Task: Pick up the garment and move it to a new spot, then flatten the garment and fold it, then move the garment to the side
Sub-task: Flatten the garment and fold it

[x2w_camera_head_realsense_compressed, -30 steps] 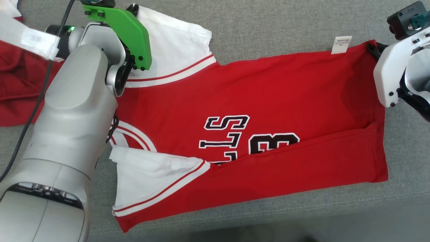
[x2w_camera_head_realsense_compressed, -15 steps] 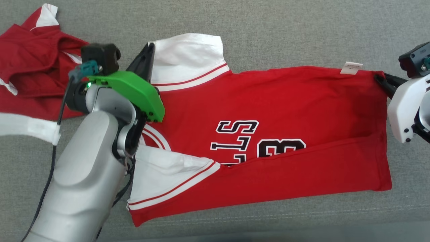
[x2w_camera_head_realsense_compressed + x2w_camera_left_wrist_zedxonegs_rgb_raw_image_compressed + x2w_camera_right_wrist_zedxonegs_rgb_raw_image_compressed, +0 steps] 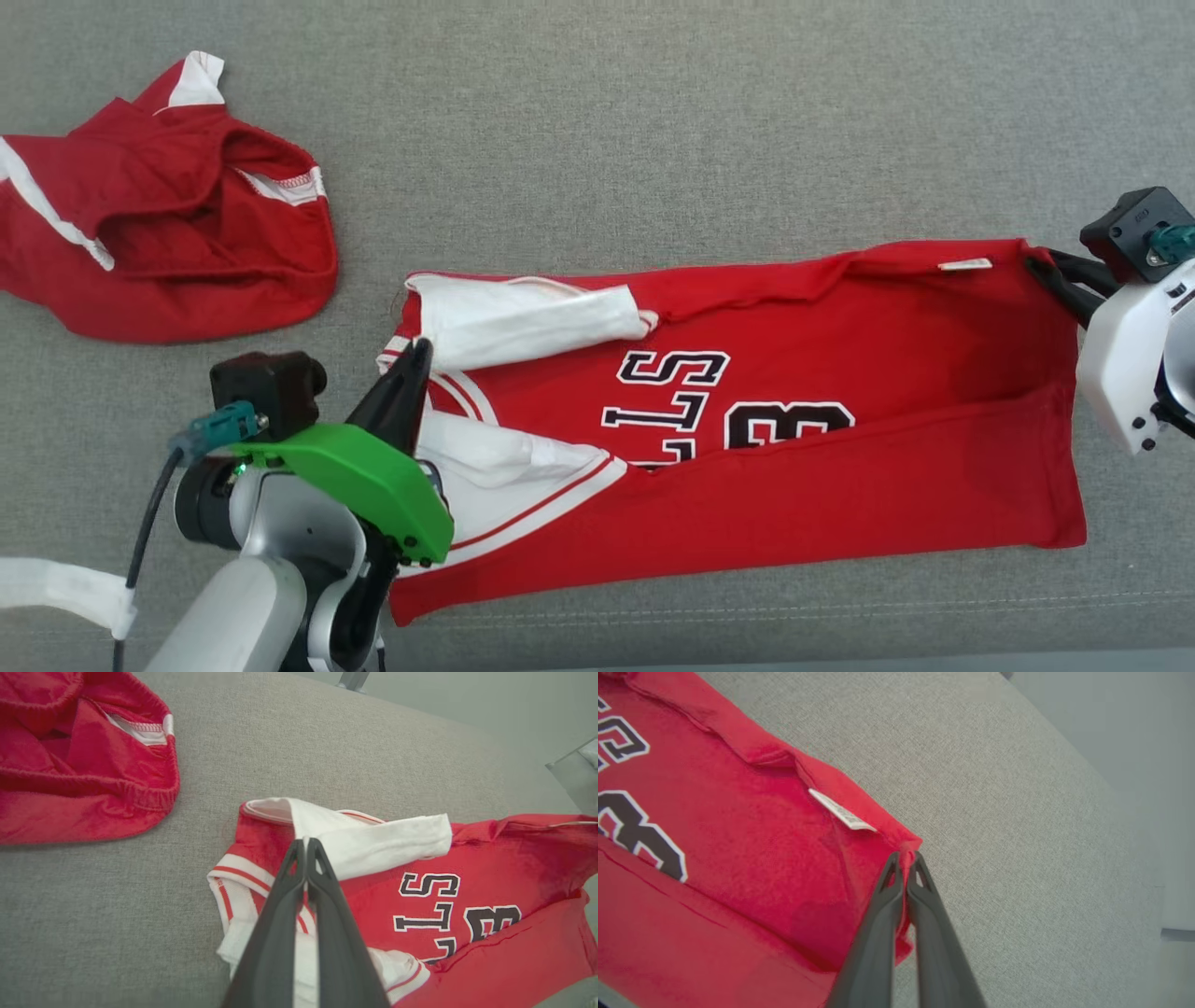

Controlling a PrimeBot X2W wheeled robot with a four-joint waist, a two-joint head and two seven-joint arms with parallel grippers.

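**Head view:** Two garments lie on the grey desk. One red jersey stretches from the middle to the right. One crumpled pair of red shorts sits well apart at the far left and is cut off by the frame. The jersey's near long edge is turned up over the black lettering, hiding its lower part. There are two white sleeves, and the nearer one is partly covered by the left arm's green bracket. The left fingers are pressed together at the farther sleeve. The right fingers meet the jersey's far right corner, beside one white label. Bare cloth spans the far half of the desk, and its near edge runs just below the jersey.

**Left wrist view:** The left fingers are clamped tight on the folded white sleeve. Open desk lies between the jersey and the shorts.

**Right wrist view:** The right fingers pinch the red corner of the jersey. Bare desk extends beyond it to the desk's edge.
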